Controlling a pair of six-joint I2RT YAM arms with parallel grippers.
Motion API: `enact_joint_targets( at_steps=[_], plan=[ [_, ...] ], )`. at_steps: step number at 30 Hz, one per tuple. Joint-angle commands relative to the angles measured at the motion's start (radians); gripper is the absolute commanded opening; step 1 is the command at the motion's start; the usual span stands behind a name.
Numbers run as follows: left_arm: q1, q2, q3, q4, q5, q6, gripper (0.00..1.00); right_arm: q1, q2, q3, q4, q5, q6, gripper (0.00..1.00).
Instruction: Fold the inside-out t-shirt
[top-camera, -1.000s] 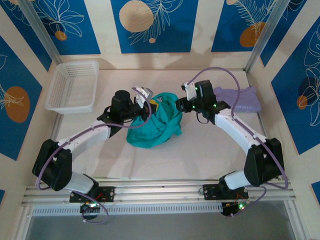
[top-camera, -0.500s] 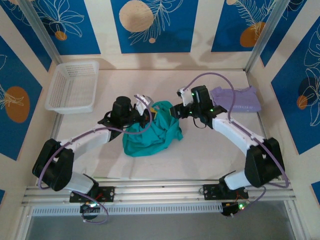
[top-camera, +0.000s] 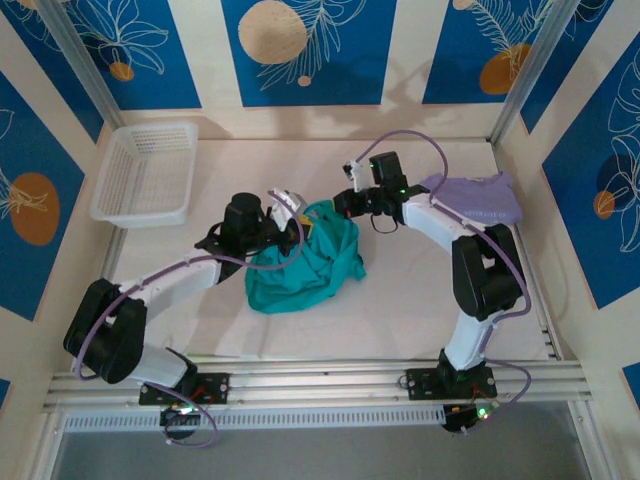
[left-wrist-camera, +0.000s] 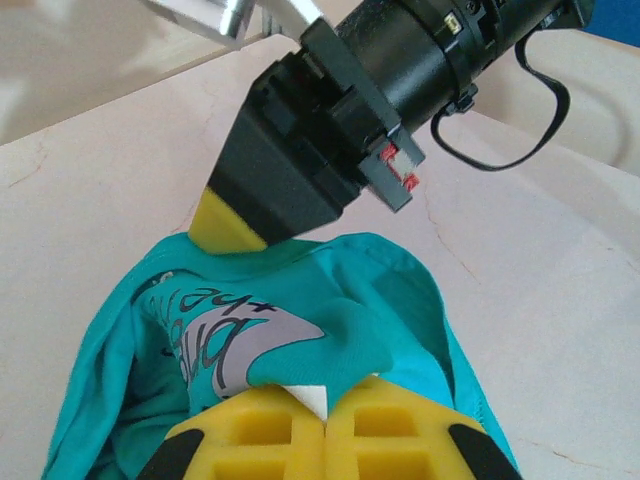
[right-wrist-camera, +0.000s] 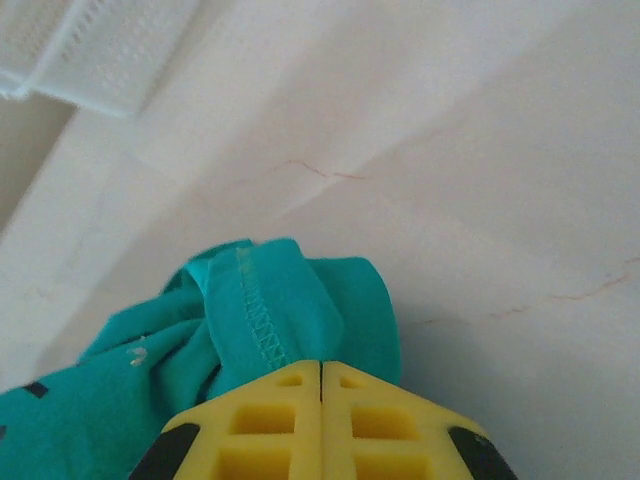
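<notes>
**Left gripper**: pads clenched on a fold of inside-out t-shirt, just beside grey lettered print. White scrap, possibly label, caught at pad seam.

**Right gripper**: pads pressed together over stitched hem on opposite side of same bunch.

**Grip placement:** two pinch points near each other, facing across cloth. Probably chosen for drawing apart and spreading garment flat.

**Cloth:** crumpled heap mid-table, lower part resting on surface. Folding proper judged not yet begun.

**Surroundings:** folded lavender shirt just behind right arm, basket at far left, both apart from work.
</notes>
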Motion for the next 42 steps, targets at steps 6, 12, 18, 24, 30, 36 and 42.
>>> enact_joint_targets(
  at_steps=[6, 12, 18, 24, 30, 36, 42],
  plan=[
    [0.051, -0.115, 0.095, 0.122, -0.067, -0.097, 0.0, -0.113, -0.073, 0.124, 0.019, 0.003, 0.137, 0.0],
    [0.081, -0.17, 0.182, 0.231, -0.075, -0.189, 0.0, -0.158, -0.149, 0.066, 0.055, 0.155, 0.124, 0.0],
    [0.029, -0.152, 0.196, 0.215, -0.02, -0.036, 0.0, -0.129, -0.127, 0.064, 0.039, 0.143, 0.101, 0.0],
    [-0.06, -0.054, 0.103, 0.14, -0.027, 0.107, 0.0, -0.143, -0.21, -0.095, 0.006, 0.173, 0.048, 0.44],
    [-0.061, -0.011, 0.05, 0.174, -0.02, 0.072, 0.0, -0.068, -0.52, -0.457, 0.223, -0.033, -0.051, 0.57],
    [-0.069, -0.005, 0.036, 0.175, -0.003, 0.043, 0.0, 0.07, -0.548, -0.548, 0.374, -0.122, -0.055, 0.64],
    [-0.071, -0.023, 0.02, 0.161, 0.003, 0.022, 0.0, 0.119, -0.397, -0.422, 0.398, -0.043, -0.027, 0.4]
  ],
)
